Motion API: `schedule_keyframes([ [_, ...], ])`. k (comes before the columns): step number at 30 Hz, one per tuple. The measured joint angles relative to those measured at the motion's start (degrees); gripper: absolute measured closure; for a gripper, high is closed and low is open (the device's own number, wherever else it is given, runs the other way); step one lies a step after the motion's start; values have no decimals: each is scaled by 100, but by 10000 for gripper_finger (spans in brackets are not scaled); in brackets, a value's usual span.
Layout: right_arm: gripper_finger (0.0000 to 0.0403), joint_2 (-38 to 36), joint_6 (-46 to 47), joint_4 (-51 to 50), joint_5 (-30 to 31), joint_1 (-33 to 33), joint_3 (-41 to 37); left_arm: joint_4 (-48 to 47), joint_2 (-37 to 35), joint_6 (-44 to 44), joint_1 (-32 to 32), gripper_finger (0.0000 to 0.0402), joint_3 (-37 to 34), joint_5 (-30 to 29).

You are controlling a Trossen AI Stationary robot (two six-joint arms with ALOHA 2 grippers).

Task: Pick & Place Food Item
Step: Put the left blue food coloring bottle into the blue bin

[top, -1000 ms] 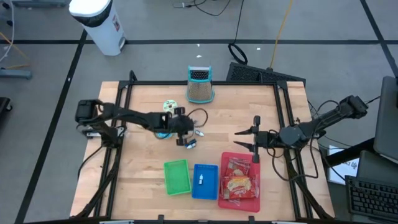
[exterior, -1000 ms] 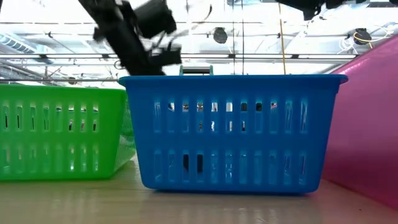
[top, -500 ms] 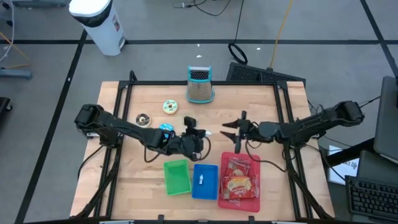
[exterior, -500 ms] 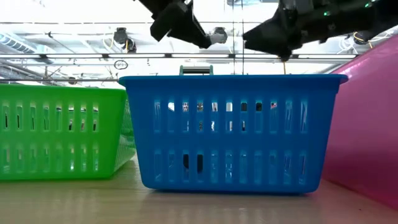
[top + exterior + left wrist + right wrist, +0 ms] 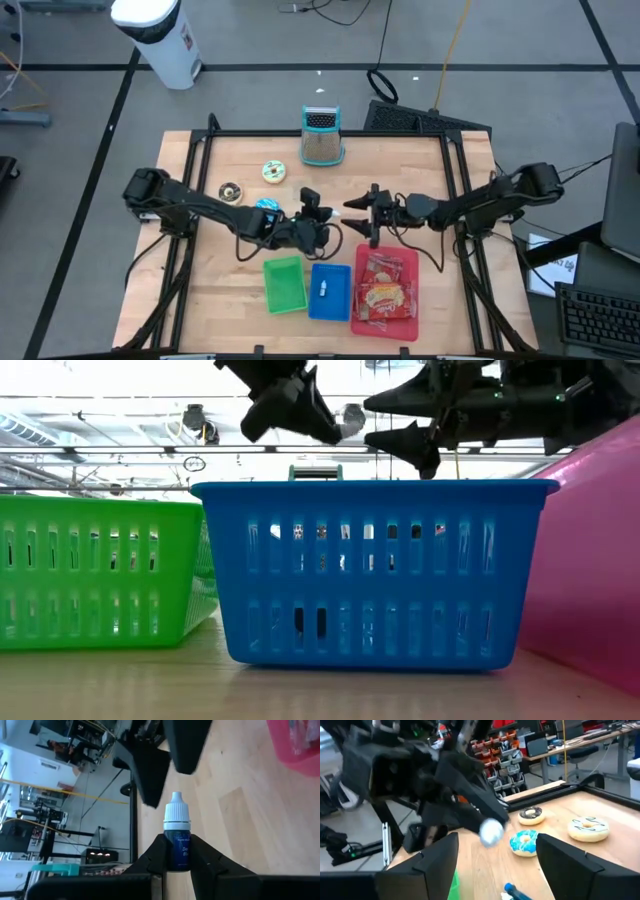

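The left gripper hangs above the table's middle, its fingers clamped on a small dropper bottle, cap pointing right, seemingly offered for a handover. Facing it from the right, the right gripper has its fingers spread wide either side of the cap, not yet touching. Below, nearer the front edge, stand the green basket, blue basket and red basket; the open wood between arms and baskets leaves room.
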Motion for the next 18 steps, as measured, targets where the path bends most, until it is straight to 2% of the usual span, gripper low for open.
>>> schedule_keyframes([
  [3, 149, 241, 7, 334, 12, -31, 47, 19, 1, 118, 73, 350, 0, 101],
  [6, 155, 411, 124, 332, -3, -84, 196, 31, -4, 113, 140, 348, 0, 310],
  [12, 164, 667, 194, 260, -32, -256, 457, 52, 0, 236, 167, 353, 0, 368],
  [16, 171, 665, 392, 212, -450, -368, 524, 66, 0, 274, 167, 347, 0, 367],
  [18, 177, 665, 432, 213, -465, -376, 527, 65, 0, 331, 167, 348, 0, 369],
])
